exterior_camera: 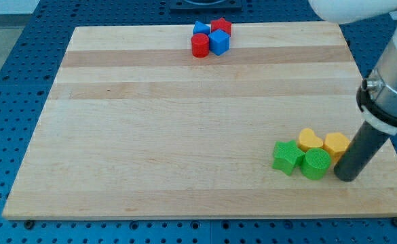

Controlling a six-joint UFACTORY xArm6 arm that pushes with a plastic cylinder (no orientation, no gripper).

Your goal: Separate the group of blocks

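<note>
A tight group of blocks lies at the view's lower right: a green star block point(288, 156), a green cylinder point(315, 164), a yellow heart-like block point(310, 140) and a yellow hexagon block point(336, 144). My tip point(347, 177) rests on the board just right of the green cylinder and just below the yellow hexagon, touching or nearly touching them. A second group sits at the view's top centre: a red cylinder point(199, 45), a blue cube point(219, 42), a red star block point(220, 27) and a small blue block point(200, 28).
The wooden board point(171, 129) lies on a blue perforated table point(8, 74). The arm's grey and white body point(391, 81) hangs over the board's right edge.
</note>
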